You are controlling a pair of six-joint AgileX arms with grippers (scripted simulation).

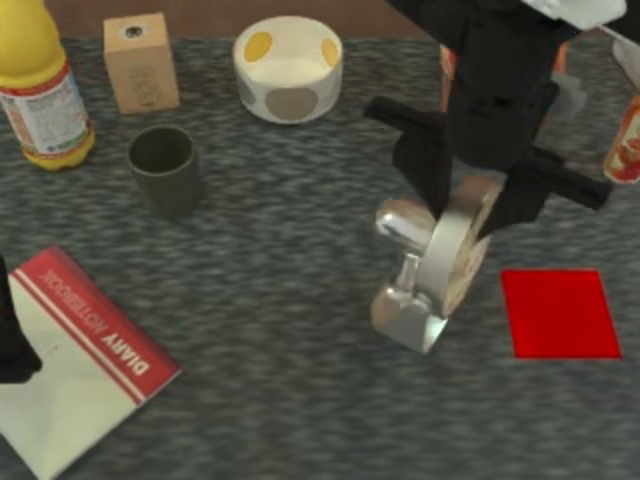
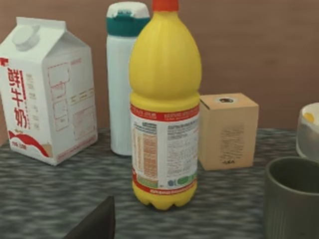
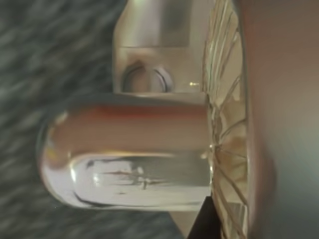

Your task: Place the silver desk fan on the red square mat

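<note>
The silver desk fan (image 1: 435,265) is held tilted above the grey table right of centre, its wedge base (image 1: 405,315) off the table surface. My right gripper (image 1: 468,200) comes down over it from above, shut on the round head with one finger on each face. Up close, the right wrist view shows the fan's motor housing (image 3: 129,154) and grille, with one dark fingertip (image 3: 204,224) against the back of the disc. The red square mat (image 1: 558,312) lies flat just right of the fan, bare. My left gripper (image 1: 12,340) is parked at the table's left edge.
A yellow bottle (image 1: 40,85), a cardboard box (image 1: 141,62) and a white bowl (image 1: 288,68) line the back. A green cup (image 1: 163,170) stands in front of them. The diary notebook (image 1: 80,350) lies front left. A milk carton (image 2: 50,89) and white bottle (image 2: 122,74) stand far left.
</note>
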